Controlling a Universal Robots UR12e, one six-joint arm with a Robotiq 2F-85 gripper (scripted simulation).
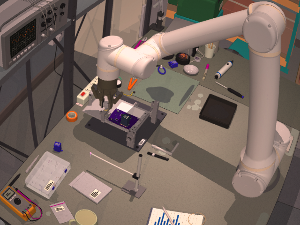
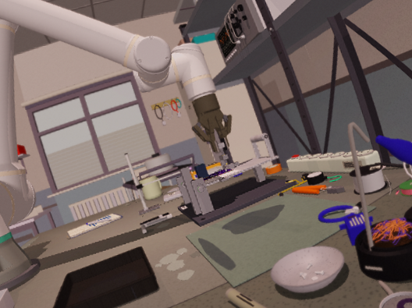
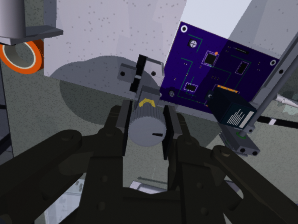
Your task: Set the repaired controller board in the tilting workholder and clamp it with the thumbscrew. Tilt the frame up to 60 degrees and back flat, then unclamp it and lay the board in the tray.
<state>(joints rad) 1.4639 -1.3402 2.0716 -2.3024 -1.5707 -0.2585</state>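
The purple controller board (image 1: 121, 118) (image 3: 218, 68) lies flat in the frame of the tilting workholder (image 1: 126, 121) (image 2: 223, 184), which stands on a dark base plate at the left middle of the bench. My gripper (image 1: 106, 106) (image 2: 217, 146) (image 3: 146, 129) points straight down at the frame's near-left corner and grips the grey knurled thumbscrew (image 3: 147, 131) of the clamp. A dark block component (image 3: 232, 109) stands on the board's edge. The black tray (image 1: 217, 110) (image 2: 103, 283) sits empty to the right of the workholder.
The workholder's upright posts (image 1: 154, 111) flank the frame. An orange tape roll (image 1: 72, 116) (image 3: 19, 57) and a power strip (image 1: 84, 93) lie just left of it. A green mat (image 1: 167, 89), pens and a small stand (image 1: 137, 178) lie around the bench.
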